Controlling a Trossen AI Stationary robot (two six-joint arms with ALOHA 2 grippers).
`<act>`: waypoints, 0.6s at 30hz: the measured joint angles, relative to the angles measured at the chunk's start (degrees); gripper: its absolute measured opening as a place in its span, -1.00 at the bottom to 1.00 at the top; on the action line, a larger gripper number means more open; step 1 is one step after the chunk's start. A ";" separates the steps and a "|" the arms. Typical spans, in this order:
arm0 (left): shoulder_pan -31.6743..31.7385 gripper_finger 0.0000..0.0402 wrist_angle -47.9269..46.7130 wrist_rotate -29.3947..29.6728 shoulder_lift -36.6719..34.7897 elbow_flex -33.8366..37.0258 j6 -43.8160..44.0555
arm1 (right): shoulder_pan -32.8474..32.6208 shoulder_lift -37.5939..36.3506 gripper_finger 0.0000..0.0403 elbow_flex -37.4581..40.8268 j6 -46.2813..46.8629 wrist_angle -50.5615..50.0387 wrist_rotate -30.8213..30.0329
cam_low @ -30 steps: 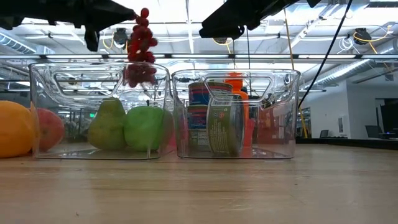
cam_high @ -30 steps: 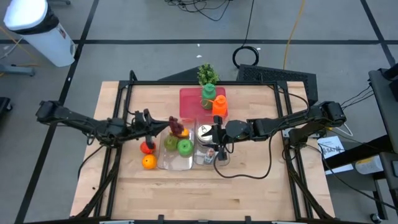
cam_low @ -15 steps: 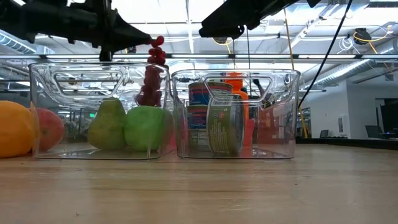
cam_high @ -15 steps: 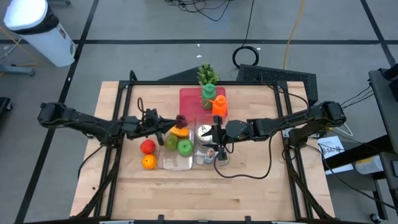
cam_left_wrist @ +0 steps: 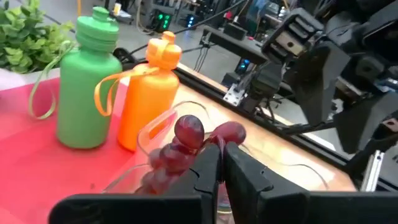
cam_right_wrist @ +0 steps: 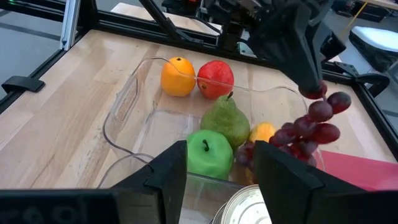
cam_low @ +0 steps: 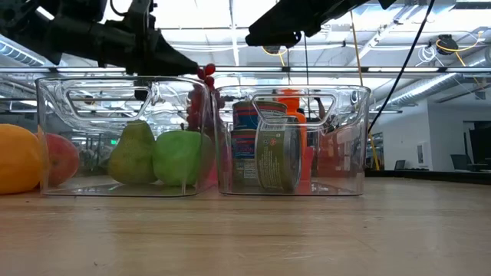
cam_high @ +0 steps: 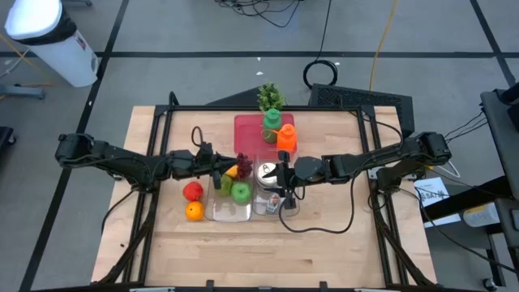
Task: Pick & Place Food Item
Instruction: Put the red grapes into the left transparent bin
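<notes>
Purple-red grapes (cam_low: 201,100) are dangling from the left gripper (cam_left_wrist: 219,163), fingers pressed together on the stem end, so the bunch hangs with its long axis straight down. It's over the far right corner of the clear bin (cam_high: 228,212) on the left, the one with the pear (cam_right_wrist: 225,122) and green apple (cam_right_wrist: 208,155) in it, bottom grapes already below the rim. Looks like straight down is all that's needed. Right gripper (cam_right_wrist: 219,163) sits half spread over the neighbouring bin of cans (cam_low: 291,138), holding nothing.
</notes>
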State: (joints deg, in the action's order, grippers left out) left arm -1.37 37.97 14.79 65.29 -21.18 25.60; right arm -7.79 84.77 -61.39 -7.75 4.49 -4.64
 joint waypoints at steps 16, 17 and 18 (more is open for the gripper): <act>0.50 -0.87 -7.53 -2.85 -0.87 -0.03 -1.38 | 0.00 0.00 -0.16 0.00 0.00 -0.04 0.01; 0.50 -0.90 -7.79 -3.17 -0.87 -0.03 -1.38 | -0.02 0.00 -0.16 0.00 0.00 -0.04 0.01; 0.48 -0.93 -8.09 -3.41 -0.87 -0.03 -1.38 | -0.02 0.00 -0.16 0.00 0.00 -0.04 0.01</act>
State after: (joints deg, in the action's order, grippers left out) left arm -0.88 29.88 11.38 64.42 -21.21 24.23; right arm -7.81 84.77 -61.39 -7.75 4.45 -4.63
